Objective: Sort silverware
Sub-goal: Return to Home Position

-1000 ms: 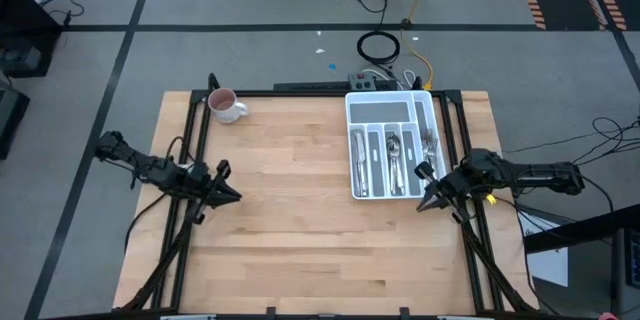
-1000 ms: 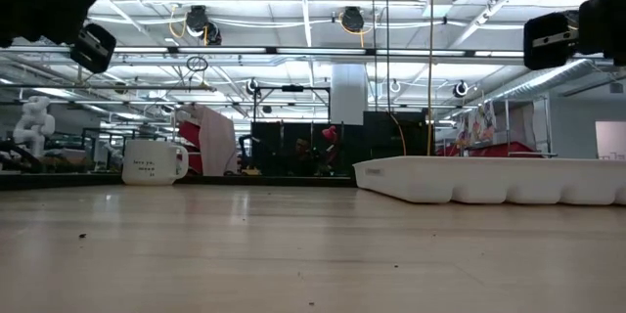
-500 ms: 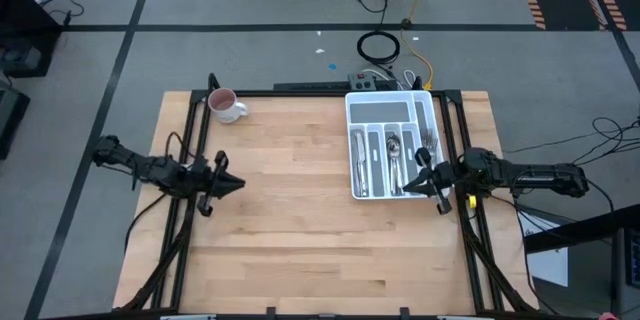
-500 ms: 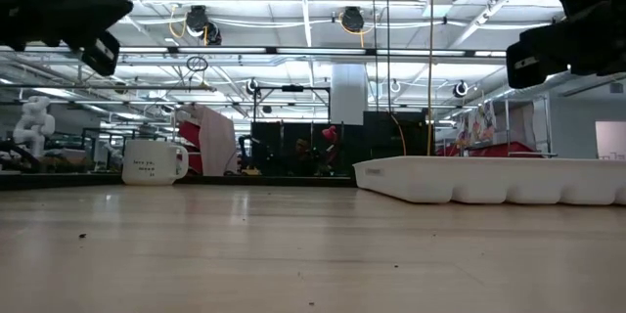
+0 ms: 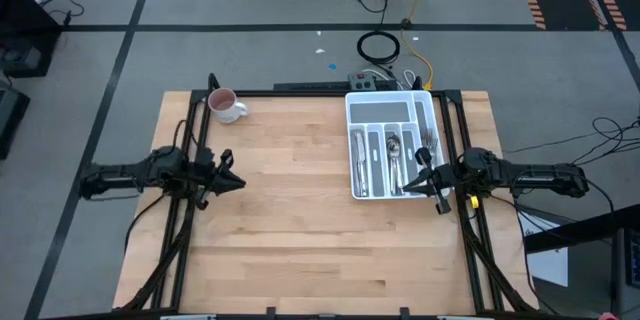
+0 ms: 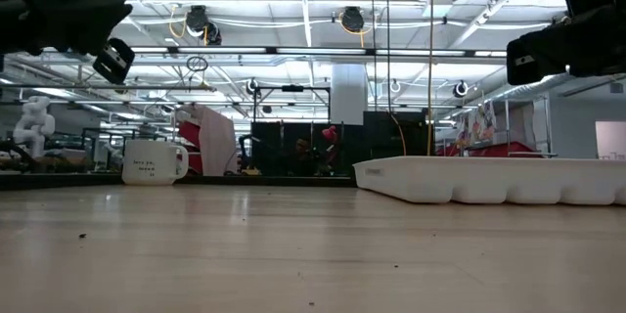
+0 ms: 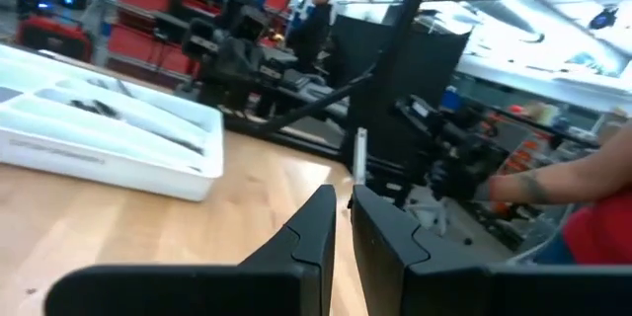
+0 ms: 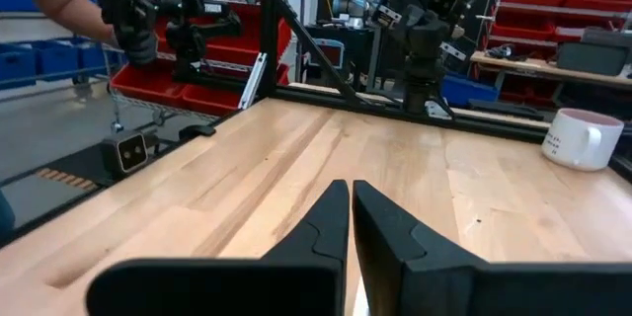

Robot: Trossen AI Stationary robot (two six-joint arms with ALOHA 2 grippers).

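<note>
Moved: left gripper (image 5: 232,182) swung level, centre-left; jaws slightly open, empty. Right gripper (image 5: 420,175) closed, empty, well above tray (image 5: 350,120) lower-right corner. Silverware (image 5: 393,157) in tray, right of centre. Risk: careless lowering nudges tray.

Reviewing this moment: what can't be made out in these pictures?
High view: the shiny metal silverware in the white compartmented plastic tray is too small to count.
Low view: the tray's near wall hides everything inside it.
Left wrist view: the tray is cut off by the picture's edge.
Low view: the white mug's lettering is too small to read.
</note>
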